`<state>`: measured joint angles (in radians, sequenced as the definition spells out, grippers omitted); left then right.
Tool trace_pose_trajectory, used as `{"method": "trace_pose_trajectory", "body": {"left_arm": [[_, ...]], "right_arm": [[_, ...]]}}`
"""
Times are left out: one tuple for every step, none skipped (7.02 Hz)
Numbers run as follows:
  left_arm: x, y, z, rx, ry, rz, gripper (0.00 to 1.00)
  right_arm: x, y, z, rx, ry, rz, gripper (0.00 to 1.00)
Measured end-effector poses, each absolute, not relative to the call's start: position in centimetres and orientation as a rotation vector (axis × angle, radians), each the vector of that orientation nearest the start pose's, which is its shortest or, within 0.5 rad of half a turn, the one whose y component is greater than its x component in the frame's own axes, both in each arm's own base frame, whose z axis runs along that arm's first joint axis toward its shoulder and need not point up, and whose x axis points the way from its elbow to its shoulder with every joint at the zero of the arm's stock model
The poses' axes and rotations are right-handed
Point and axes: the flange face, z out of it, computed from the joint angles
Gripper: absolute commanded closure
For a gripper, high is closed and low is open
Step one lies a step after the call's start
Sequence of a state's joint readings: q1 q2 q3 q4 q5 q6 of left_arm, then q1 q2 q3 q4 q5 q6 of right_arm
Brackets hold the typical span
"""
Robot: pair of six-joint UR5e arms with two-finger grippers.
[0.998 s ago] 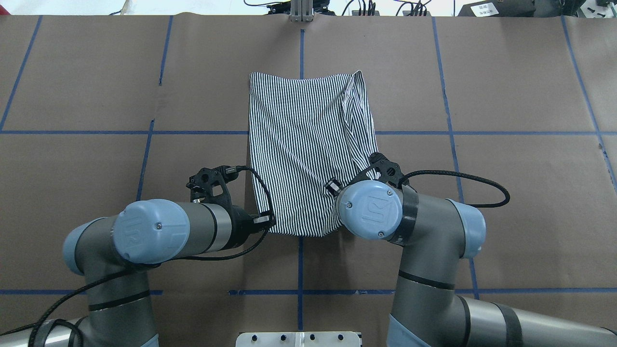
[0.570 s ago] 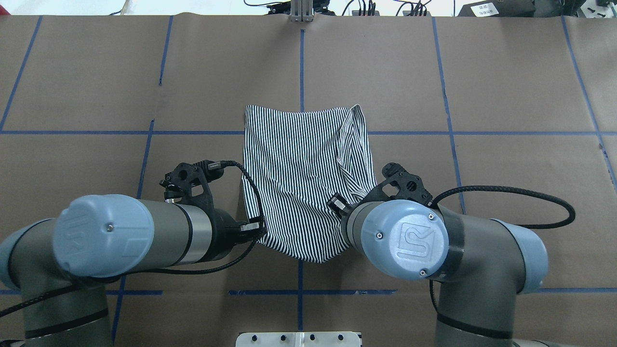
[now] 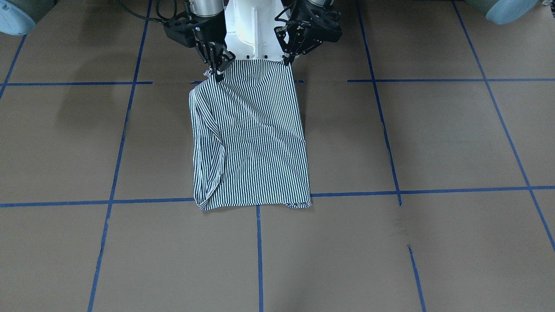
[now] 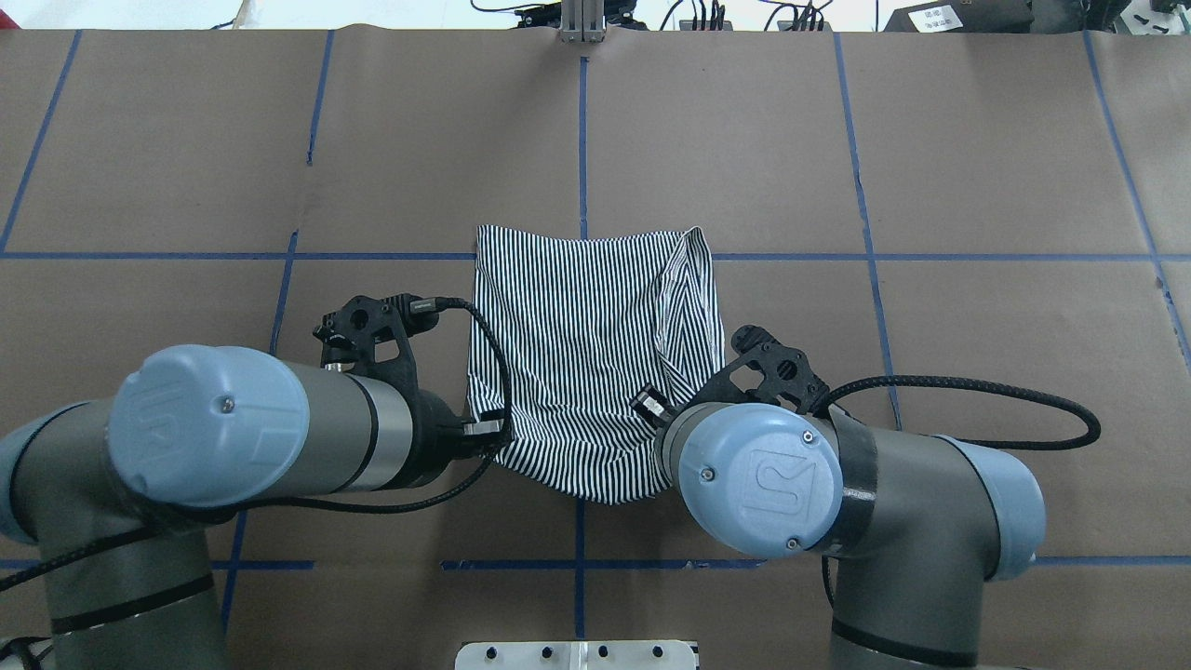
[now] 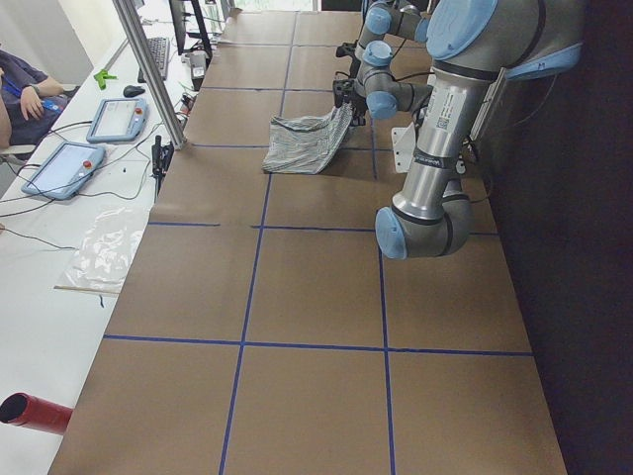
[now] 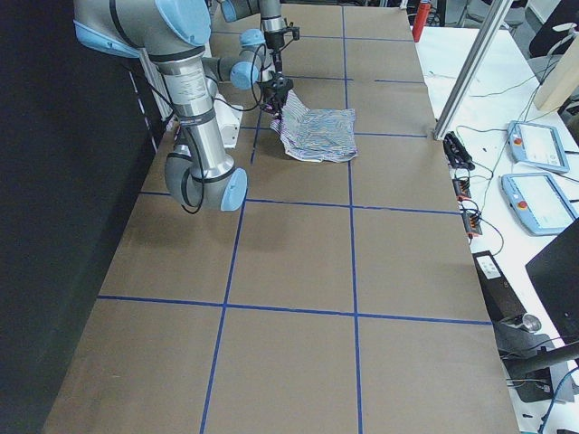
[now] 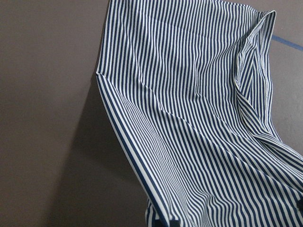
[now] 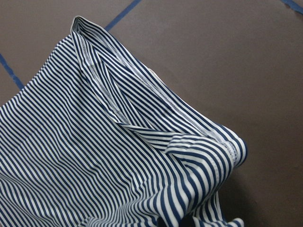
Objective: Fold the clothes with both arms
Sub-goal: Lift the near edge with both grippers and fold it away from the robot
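Part-folded polo shirt (image 3: 251, 138); final fold outstanding.
I find left gripper (image 3: 289, 58) and right gripper (image 3: 215, 69) clamping its lifted edge, upper frame.

The bench (image 4: 977, 167) is covered from end to end in brown paper, marked into large rectangles by blue tape lines (image 4: 582, 130), and the light falls evenly from above, leaving only soft shadows. Along one long side runs a white table (image 5: 40, 267) carrying two grey-framed pendants (image 5: 116, 119) with screens, a dark keyboard (image 5: 156, 54), a clear plastic bag (image 5: 104, 257) and, at one end, a red cylinder (image 5: 35, 413). An aluminium post (image 5: 150, 69) stands where the two surfaces meet. A person's sleeve (image 5: 25, 94) shows at that table's edge, and beyond the opposite long side there is only a dark backdrop (image 5: 584, 247).
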<state>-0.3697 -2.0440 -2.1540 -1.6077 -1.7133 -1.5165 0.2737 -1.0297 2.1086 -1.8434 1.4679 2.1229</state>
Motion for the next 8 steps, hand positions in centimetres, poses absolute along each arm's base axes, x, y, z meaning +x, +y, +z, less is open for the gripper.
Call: {"method": "trace_pose_trajectory", "body": {"left_arm": [[44.4,-32.1,15.8,0.139,1.073,-0.208,1.00],[44.7,-34.7,16.1,0.170,1.046,-0.218,1.00],[44.8,-37.3,16.3,0.200,1.019,-0.230,1.00],[45.1,-39.9,16.5,0.224,0.991,-0.242,1.00],[45.8,-42.3,16.5,0.240,0.966,-0.252,1.00],[46.7,-44.6,16.6,0.254,0.945,-0.259,1.00],[47.7,-46.5,17.4,0.267,0.934,-0.262,1.00],[48.9,-48.3,18.8,0.279,0.929,-0.263,1.00]], "right_arm": [[-48.8,-30.3,18.1,0.006,-0.836,0.838,1.00],[-49.4,-32.1,18.6,0.022,-0.834,0.857,1.00],[-50.3,-33.9,19.0,0.035,-0.831,0.876,1.00],[-51.5,-35.9,19.2,0.046,-0.827,0.898,1.00],[-52.9,-38.0,19.4,0.056,-0.823,0.919,1.00],[-54.2,-40.2,19.9,0.070,-0.819,0.932,1.00],[-55.3,-42.6,20.4,0.087,-0.814,0.937,1.00],[-56.4,-45.0,21.2,0.102,-0.807,0.943,1.00]]}}
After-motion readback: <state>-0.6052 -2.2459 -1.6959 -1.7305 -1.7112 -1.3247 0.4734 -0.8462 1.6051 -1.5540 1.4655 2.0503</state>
